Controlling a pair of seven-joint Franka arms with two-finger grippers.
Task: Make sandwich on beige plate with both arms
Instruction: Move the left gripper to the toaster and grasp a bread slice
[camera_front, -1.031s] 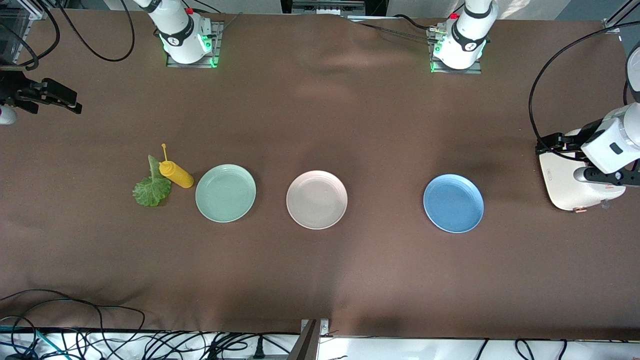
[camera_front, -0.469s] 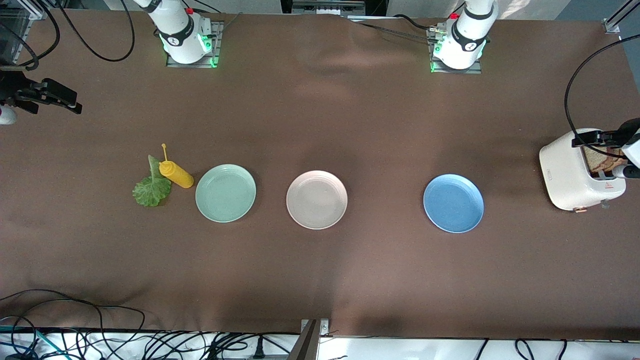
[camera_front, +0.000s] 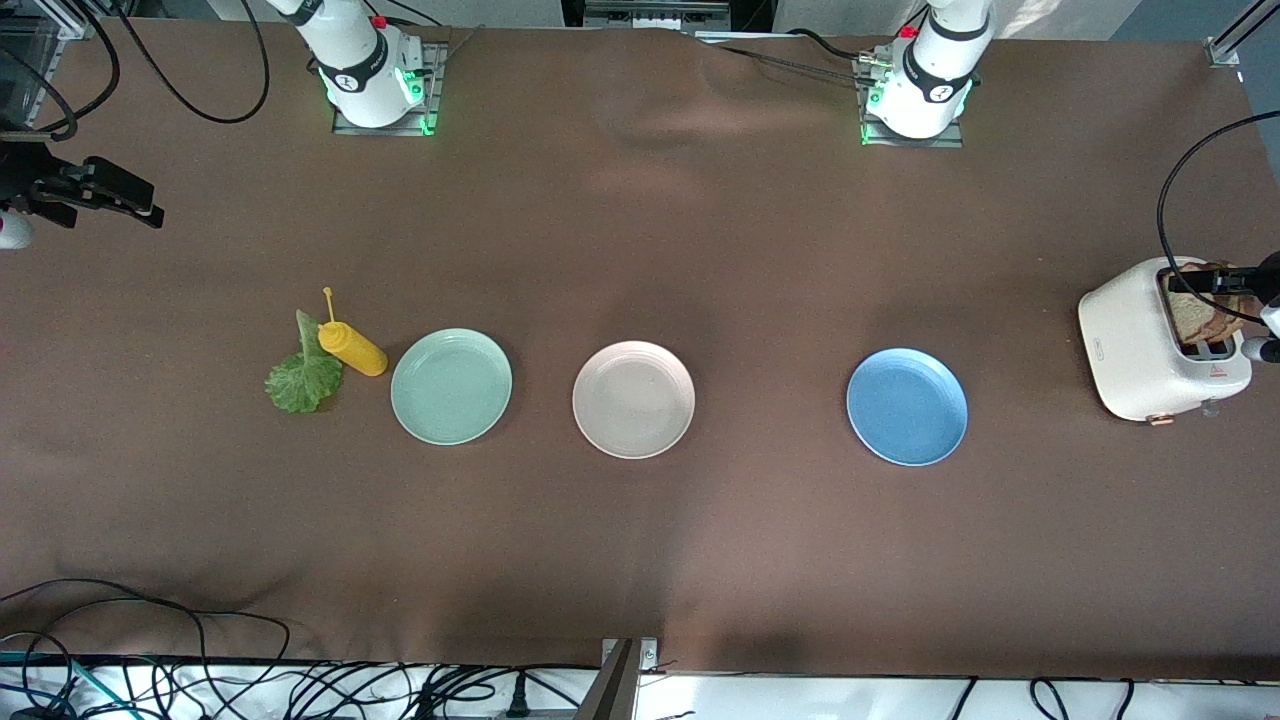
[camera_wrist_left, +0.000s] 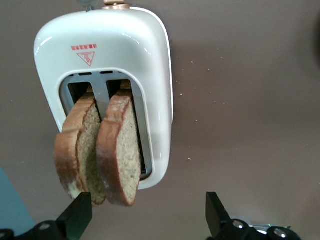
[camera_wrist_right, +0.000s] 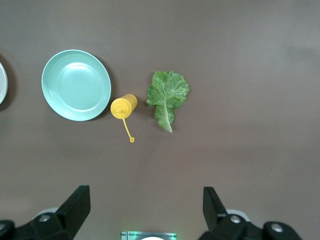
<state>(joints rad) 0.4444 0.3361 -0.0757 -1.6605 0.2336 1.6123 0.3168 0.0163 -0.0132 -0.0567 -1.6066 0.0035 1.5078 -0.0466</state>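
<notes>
The left arm has withdrawn toward its own end of the table. One second ago its white wrist and forearm covered the toaster (camera_front: 1160, 345) from above; half a second ago only the wrist's edge overlapped it. Now the left gripper (camera_wrist_left: 148, 217), fingers spread wide, hangs over the toaster's outer edge. The toaster's top has come into sight, with two bread slices (camera_front: 1203, 318) standing up out of its slots. The black cable (camera_front: 1170, 185) has shifted outward with the arm.

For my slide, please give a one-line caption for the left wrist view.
Open left gripper above a white toaster holding two brown bread slices on the brown table.
</notes>
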